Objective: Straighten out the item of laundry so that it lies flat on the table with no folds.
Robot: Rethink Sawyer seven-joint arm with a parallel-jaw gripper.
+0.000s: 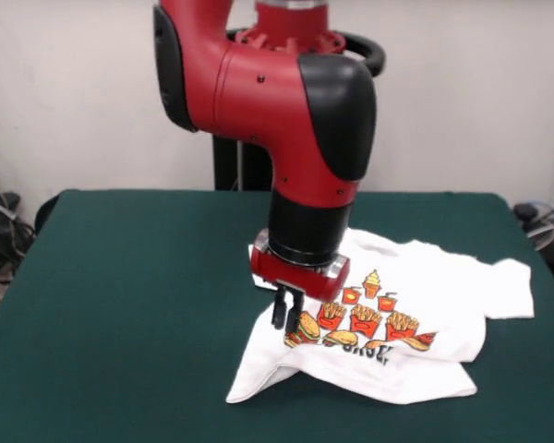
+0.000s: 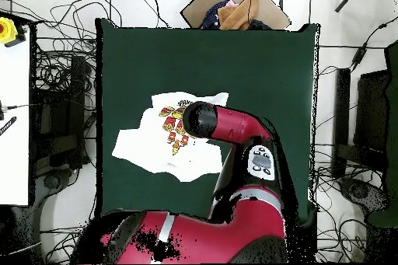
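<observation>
Shirt is lying crumpled on the bench, right of centre in the front view, near hem doubled under and print partly creased. Gripper is hanging just over the shirt's left fold, jaws drawn narrow, though whether they are pinching cloth is unclear. Placement suits dragging that fold outward to flatten it.

The white food-print T-shirt lies rumpled, its hem folded over, on the green table.
</observation>
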